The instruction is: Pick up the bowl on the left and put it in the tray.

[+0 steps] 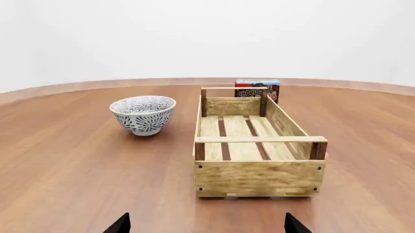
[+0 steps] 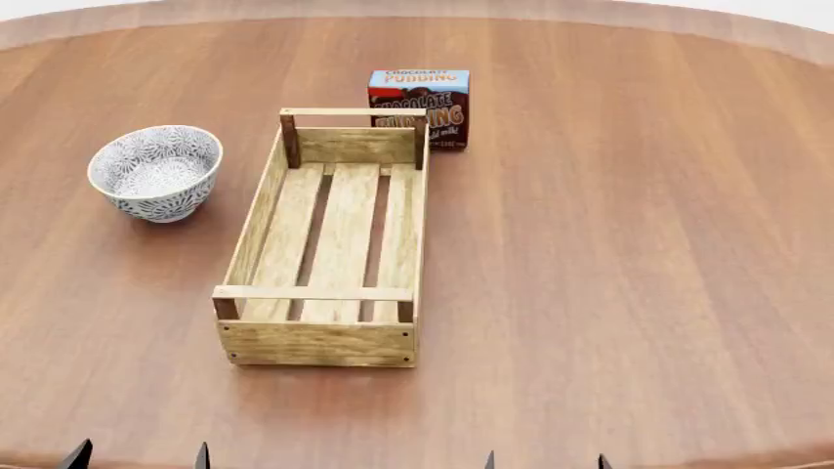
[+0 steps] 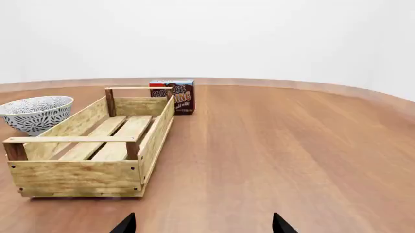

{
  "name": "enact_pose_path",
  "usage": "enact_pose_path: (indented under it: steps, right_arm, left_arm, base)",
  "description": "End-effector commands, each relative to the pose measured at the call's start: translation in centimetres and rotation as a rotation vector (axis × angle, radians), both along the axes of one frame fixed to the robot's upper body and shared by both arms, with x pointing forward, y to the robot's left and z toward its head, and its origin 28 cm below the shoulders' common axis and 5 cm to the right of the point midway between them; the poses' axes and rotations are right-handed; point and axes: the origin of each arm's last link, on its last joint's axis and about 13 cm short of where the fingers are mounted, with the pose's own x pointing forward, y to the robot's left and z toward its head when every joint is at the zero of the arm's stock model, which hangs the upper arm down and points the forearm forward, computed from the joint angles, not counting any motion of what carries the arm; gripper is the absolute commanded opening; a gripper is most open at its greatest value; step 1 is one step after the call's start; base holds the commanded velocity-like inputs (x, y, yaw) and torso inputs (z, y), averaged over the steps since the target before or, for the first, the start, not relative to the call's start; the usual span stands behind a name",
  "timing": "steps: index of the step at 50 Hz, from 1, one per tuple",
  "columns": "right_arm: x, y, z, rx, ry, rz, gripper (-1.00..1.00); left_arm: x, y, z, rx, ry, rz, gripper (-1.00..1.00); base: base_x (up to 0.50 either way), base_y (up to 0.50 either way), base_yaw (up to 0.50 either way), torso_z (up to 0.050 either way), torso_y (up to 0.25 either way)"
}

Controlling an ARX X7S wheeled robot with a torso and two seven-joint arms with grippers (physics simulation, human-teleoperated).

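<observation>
My head view shows the bowl empty inside, standing on the table beside the tray, toward the far edge. The pudding box stands behind the tray. My left gripper and right gripper hang low, spread wide, holding nothing.

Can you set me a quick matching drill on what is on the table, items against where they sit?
Items:
1. bowl
2. tray
3. pudding box
4. left gripper

Places, from the head view:
A. just beyond the tray's far end, toward its right corner
B. at the view's bottom edge, only the tips of the jaws showing
C. alone on the table to the left of the tray, apart from it
D. mid-table, long side running away from the robot, nothing in it

Pairs: 1-C, 2-D, 3-A, 4-B
</observation>
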Motion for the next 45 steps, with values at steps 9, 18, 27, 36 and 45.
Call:
enact_pose_path:
  steps: [9,18,27,36,45]
  right_arm:
    - [0.1,0.2,-0.3,-0.054,0.006,0.002,1.00]
    - [0.1,0.3,0.5,-0.055,-0.013,0.007,1.00]
    - [-0.2,0.4,2.6,-0.051,-0.070,0.012,1.00]
    - [-1.5,0.5,7.9,-0.045,-0.225,0.020,1.00]
    - [-2.9,0.7,11.5,-0.047,-0.332,0.030,1.00]
  left_arm:
    - [-0.1,0.0,0.4,-0.003,0.003,-0.006,1.00]
    - [-0.1,0.1,1.4,0.005,-0.031,0.019,1.00]
    - [-0.8,0.0,4.3,-0.009,-0.100,0.010,1.00]
    - [-1.6,0.0,7.5,-0.040,-0.174,-0.001,1.00]
    - [-2.6,-0.1,10.0,-0.060,-0.224,-0.015,1.00]
  base:
    - [0.00,0.00,0.00,0.000,0.000]
    - [0.00,0.00,0.00,0.000,0.000]
    - [0.00,0.00,0.00,0.000,0.000]
    - [0.00,0.00,0.00,0.000,0.000]
    - [0.00,0.00,0.00,0.000,0.000]
